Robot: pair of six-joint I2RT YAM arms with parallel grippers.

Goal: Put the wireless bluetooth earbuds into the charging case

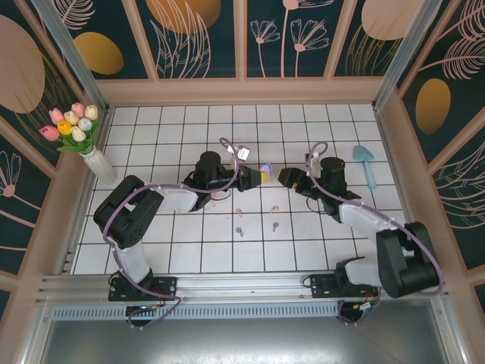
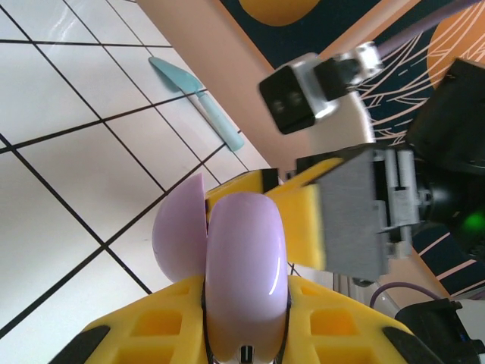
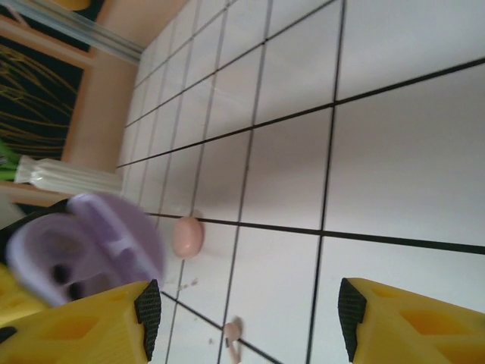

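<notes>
- The earbuds (image 1: pixel 274 225) look tiny, light and hard-shelled to us. They're smooth plastic with short stems, so we'd guess they skid or flick away if pinched off-centre. Best bet is probably to squeeze across the rounded head and leave the stem free to drop into its socket.
- All four lie loose on the table (image 1: pixel 151 235), on the arm-base side of the charging case (image 1: pixel 264 168) and apart from it. The two pale pink ones are closer to the case, and the two purple ones sit just past those.
- The charging case is small, glossy and purple, with its lid flipped open. We reckon the shell is slippery and the hinge is the weak spot, so gripping the base makes sense.
- The left fingers (image 2: pixel 333 326) are clamped on the case's base from both sides, holding it up off the table with the open side toward the right arm.
- The right fingers (image 3: pixel 409 318) are spread wide with nothing between them, hovering just beside the case.
- The left arm stretches out toward the case and the right arm reaches in from the opposite side, so both wrists meet there.
- Below the case, the right wrist view shows a pink oval lump (image 3: pixel 187 236) that we can't identify.
</notes>
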